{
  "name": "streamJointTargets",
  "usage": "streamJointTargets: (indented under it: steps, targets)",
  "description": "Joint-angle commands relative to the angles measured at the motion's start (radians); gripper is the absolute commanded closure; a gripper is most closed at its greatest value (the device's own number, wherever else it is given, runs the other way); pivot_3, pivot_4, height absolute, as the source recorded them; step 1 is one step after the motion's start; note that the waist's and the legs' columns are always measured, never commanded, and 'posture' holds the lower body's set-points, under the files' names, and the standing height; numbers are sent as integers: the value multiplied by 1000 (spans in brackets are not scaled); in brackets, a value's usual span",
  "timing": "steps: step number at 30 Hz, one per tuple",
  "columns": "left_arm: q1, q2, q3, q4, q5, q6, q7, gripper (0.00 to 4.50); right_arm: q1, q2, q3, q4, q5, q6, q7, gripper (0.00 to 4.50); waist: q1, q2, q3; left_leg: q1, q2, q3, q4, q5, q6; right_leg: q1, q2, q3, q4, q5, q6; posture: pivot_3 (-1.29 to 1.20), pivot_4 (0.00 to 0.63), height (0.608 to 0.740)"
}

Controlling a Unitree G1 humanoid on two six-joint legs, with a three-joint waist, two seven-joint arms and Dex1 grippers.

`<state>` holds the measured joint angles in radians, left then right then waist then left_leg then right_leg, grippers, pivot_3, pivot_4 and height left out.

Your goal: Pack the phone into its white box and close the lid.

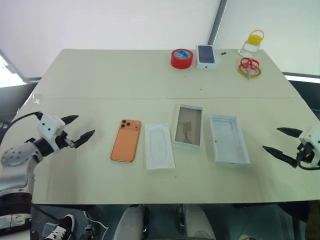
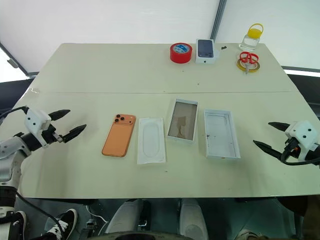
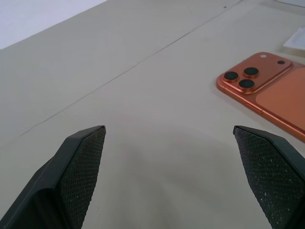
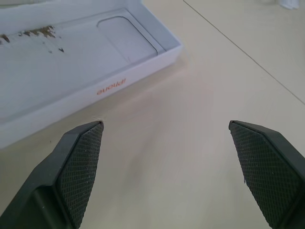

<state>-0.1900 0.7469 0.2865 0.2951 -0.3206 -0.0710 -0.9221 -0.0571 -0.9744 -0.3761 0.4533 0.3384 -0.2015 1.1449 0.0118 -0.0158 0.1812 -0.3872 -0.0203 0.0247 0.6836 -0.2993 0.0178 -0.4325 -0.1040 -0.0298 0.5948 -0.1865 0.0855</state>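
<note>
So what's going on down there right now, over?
Left gripper open, right gripper open, both empty. Phone on table, unboxed. Insert between phone and box; lid beside it.

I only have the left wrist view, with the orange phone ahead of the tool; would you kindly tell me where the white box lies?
Observer: The white box lies to the right of the phone, with a thin white insert flat on the table between them.
Operator: Thank you, and where is the lid?
Observer: The lid lies open side up just right of the box, apart from it.
Operator: Is the right tool holding anything?
Observer: No, the right tool is open and empty, off to the lid's right.
</note>
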Motion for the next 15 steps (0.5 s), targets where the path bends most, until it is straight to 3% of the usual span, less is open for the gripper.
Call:
streamJointTargets:
  steps: [1,5,9,15]
  targets:
    - [2,6,-12,-125,10,120,72,0,-28,12,9,-113,44,68,7,98,0,0,0,0,0,0,0,0,0,0,0,0,0,0,1,0,150,740]
    - [46,-3,-30,-290,-31,293,108,0,-50,22,32,-208,60,115,11,98,0,0,0,0,0,0,0,0,0,0,0,0,0,1,2,0,150,740]
    - [95,3,-27,-500,-303,679,71,0,-55,33,85,-335,42,135,2,98,-1,0,0,0,0,0,0,0,0,0,0,0,0,1,2,0,150,740]
    - [30,-14,-17,-592,-529,1061,180,0,-63,52,134,-436,40,168,-2,98,2,0,0,0,0,-1,1,0,0,0,1,0,0,0,1,0,150,740]
